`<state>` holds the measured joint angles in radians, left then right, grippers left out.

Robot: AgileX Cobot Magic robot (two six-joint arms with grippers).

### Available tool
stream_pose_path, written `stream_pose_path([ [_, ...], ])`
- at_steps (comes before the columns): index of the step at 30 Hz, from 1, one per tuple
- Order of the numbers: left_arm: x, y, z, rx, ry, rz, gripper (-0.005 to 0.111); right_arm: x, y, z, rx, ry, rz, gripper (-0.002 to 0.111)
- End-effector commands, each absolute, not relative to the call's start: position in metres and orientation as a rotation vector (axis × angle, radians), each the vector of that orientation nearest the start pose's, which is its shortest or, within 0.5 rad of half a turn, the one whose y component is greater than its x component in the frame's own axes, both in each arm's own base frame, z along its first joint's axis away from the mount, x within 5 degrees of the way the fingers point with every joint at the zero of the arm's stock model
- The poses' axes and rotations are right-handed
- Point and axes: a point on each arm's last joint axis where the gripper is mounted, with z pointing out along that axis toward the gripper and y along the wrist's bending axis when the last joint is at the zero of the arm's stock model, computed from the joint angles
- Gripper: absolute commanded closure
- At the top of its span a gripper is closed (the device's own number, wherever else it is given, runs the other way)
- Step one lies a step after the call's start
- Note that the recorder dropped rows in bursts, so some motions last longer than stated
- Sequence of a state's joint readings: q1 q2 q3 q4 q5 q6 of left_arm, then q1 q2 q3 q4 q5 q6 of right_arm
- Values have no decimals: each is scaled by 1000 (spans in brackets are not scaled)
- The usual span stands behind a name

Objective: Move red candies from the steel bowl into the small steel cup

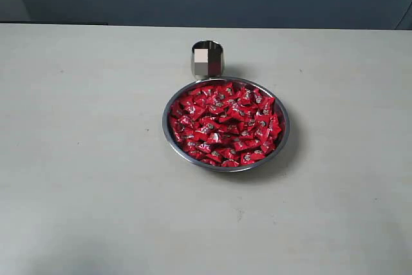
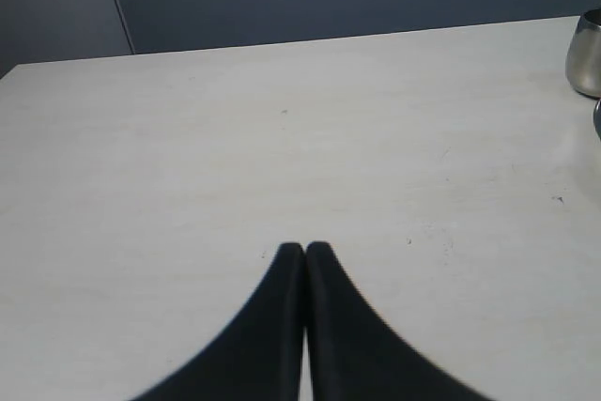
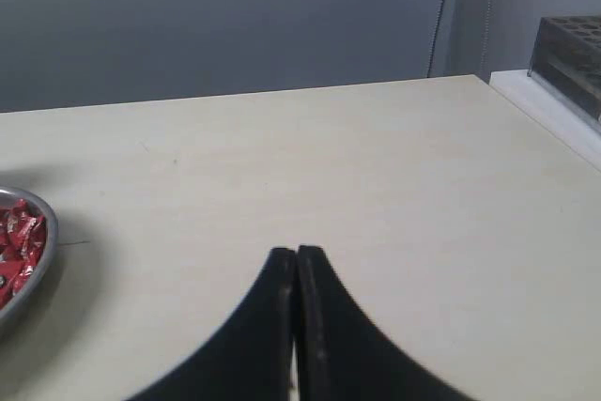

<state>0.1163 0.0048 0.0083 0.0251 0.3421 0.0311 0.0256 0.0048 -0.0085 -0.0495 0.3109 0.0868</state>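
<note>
The steel bowl (image 1: 172, 140) sits mid-table, heaped with many red candies (image 1: 225, 123). Just behind it, touching or nearly touching its rim, stands the small steel cup (image 1: 207, 60). Neither arm shows in the exterior view. In the left wrist view my left gripper (image 2: 305, 249) is shut over bare table, with the cup (image 2: 585, 55) at the frame's edge. My right gripper (image 3: 297, 253) is shut too, empty, and an edge of the bowl (image 3: 38, 260) with some candies (image 3: 17, 243) shows off to its side.
The pale table (image 1: 84, 159) spreads wide on both sides of the bowl. A dark wall rises behind its far edge. A dark rack-like object (image 3: 573, 49) stands beyond the table's corner in the right wrist view.
</note>
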Motion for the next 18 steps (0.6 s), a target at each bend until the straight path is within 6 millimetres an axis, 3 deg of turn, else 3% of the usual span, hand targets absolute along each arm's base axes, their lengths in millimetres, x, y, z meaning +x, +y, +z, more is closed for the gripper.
stream_pose_path([
  [1,53,7,183,-55,1821,124,106,54,0,186,23,1788,26,109],
  [11,53,7,183,-55,1821,124,106,54,0,187,24,1790,26,109],
  [18,53,7,183,-55,1821,124,106,55,0,216,24,1748,27,109],
])
